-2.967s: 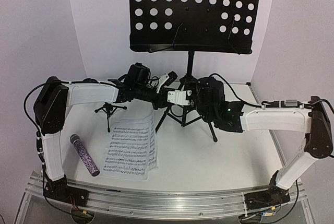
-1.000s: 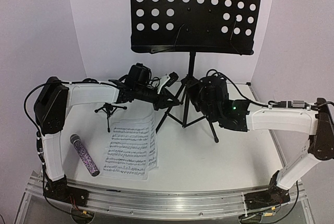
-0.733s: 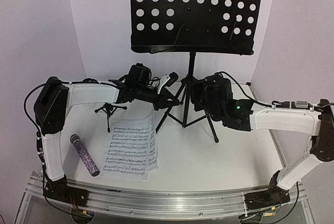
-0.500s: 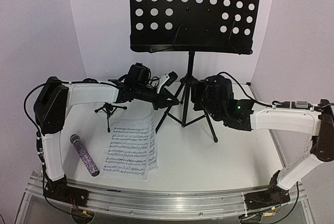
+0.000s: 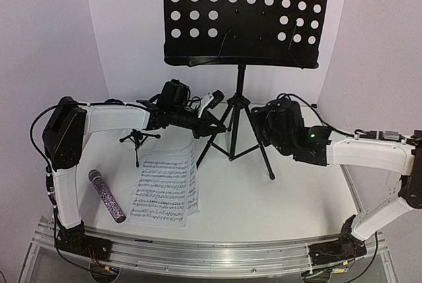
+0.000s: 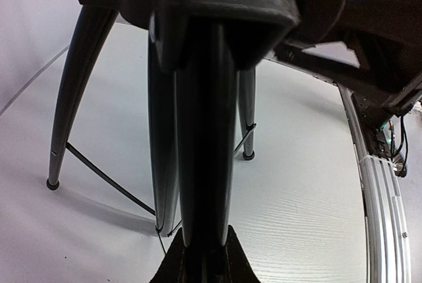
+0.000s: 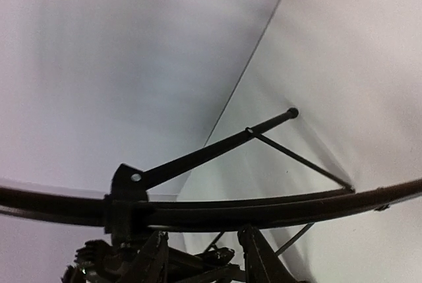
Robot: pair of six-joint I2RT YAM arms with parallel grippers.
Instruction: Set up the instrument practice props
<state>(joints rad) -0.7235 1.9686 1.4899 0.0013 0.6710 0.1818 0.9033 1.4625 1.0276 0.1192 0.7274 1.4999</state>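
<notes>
Gripping glossy black tubular stand leg (image 6: 204, 131) w/ L claw (image 6: 204, 238); R claw (image 7: 203, 235) apart.

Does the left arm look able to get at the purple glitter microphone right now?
Probably not yet: the left arm's fingers are clamped on a leg of the black tripod music stand. Once released, the way looks free; the purple glitter microphone lies uncovered on the white table near that arm's base.

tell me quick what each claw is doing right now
left claw: closed on a leg of the music stand
right claw: open, holding nothing
</notes>
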